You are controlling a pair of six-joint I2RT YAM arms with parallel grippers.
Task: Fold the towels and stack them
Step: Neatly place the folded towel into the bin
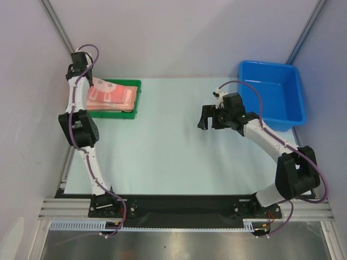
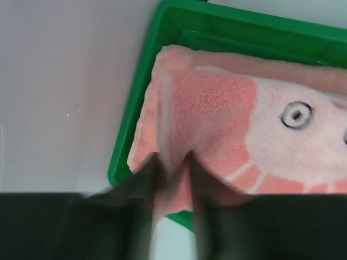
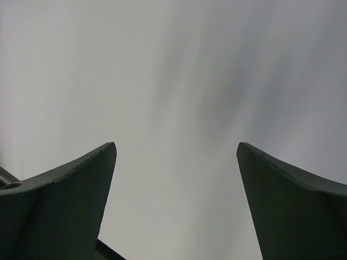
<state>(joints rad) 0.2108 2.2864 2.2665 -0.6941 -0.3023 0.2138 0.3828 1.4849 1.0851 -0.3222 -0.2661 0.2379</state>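
Observation:
Folded salmon-pink towels (image 1: 111,97) lie stacked in a green tray (image 1: 136,97) at the back left. The top towel (image 2: 217,108) has a white patch and a small dark ring motif (image 2: 296,114). My left gripper (image 2: 172,162) is over the tray's left end, its jaws pinched on a raised fold of the top towel's near corner. My right gripper (image 1: 211,117) is open and empty, held above the mat at centre right; its fingers (image 3: 65,184) see only a blank grey surface.
A blue bin (image 1: 271,92) stands at the back right, its inside showing no towels. The pale mat (image 1: 162,146) spreads between the arms. Grey walls close in the left, back and right. The tray's green rim (image 2: 135,108) sits close to the left wall.

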